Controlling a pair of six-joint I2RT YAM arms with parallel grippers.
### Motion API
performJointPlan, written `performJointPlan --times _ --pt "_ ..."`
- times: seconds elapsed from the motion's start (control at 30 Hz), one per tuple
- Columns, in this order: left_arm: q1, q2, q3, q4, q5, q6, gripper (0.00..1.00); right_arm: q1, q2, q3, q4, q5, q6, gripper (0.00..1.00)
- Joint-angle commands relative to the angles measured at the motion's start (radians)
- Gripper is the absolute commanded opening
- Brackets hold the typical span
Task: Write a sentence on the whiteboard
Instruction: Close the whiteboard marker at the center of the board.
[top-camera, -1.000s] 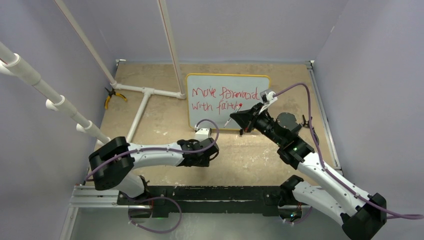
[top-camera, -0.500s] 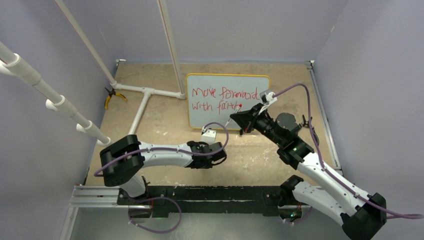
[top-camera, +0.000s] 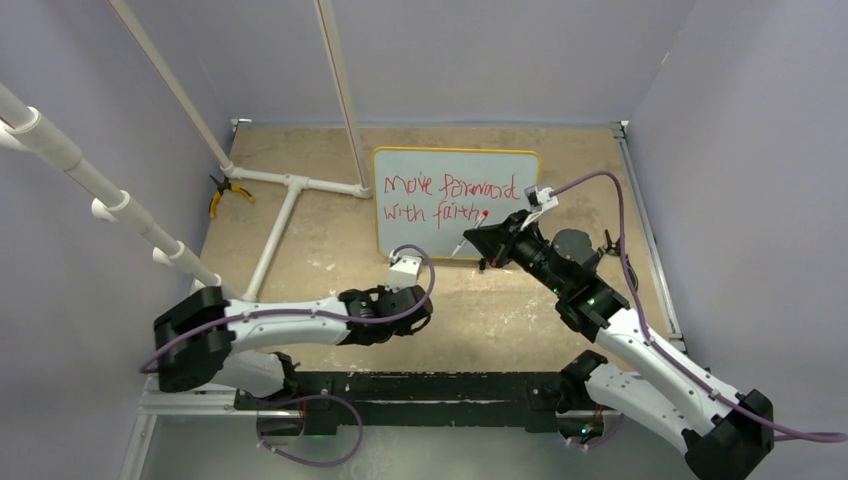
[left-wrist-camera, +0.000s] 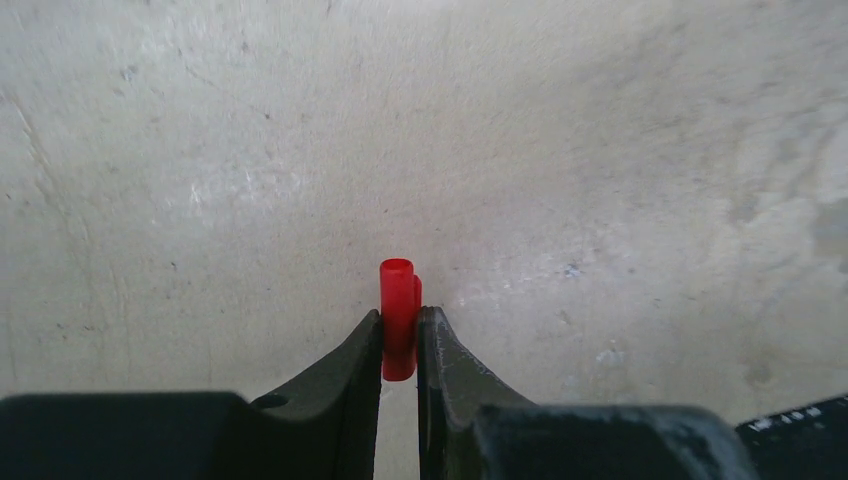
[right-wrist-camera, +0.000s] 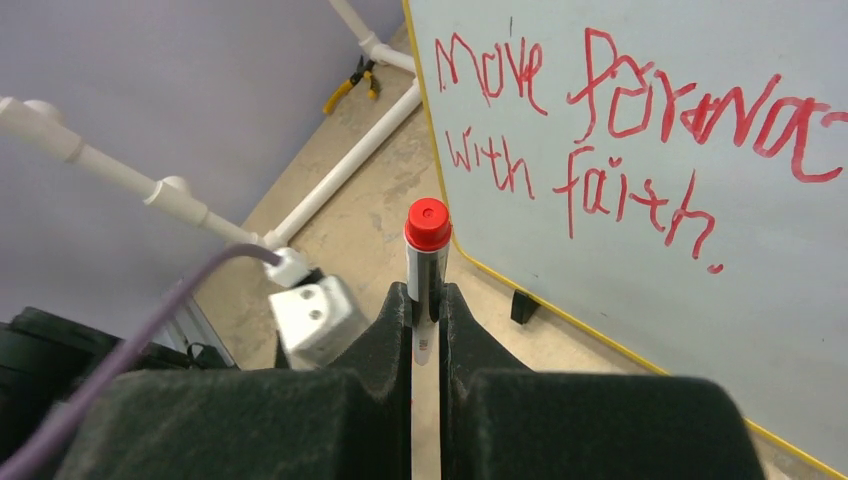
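right wrist view crops sentence (right-wrist-camera: 612, 150); right end effector (right-wrist-camera: 425, 293) pinches marker (right-wrist-camera: 426, 262), left end effector (left-wrist-camera: 400, 320) cap (left-wrist-camera: 397, 288).

Robot lab, purple walls (top-camera: 500, 60), PVC frame (top-camera: 300, 183)

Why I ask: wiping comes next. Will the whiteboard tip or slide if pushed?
Likely light: the whiteboard is thin, slim-framed. Propped on small black feet, it could slide or tip back under a firm push.
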Motion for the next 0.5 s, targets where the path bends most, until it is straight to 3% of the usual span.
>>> performJointPlan --times 0.0,0.23,0.47 --pt "-0.004 -0.179 -0.054 0.215 -0.051 0.181 0.00 -0.005 -0.012 0.017 -0.013 0.037 0.040 0.00" --pt "-0.004 -0.397 -0.196 0.498 0.040 0.426 0.00 -0.023 0.060 0.052 -0.012 -0.104 0.072 0.00" --pt "-0.002 -0.520 -0.265 0.573 0.145 0.515 0.00 -0.033 0.125 0.062 0.040 -0.229 0.111 0.00"
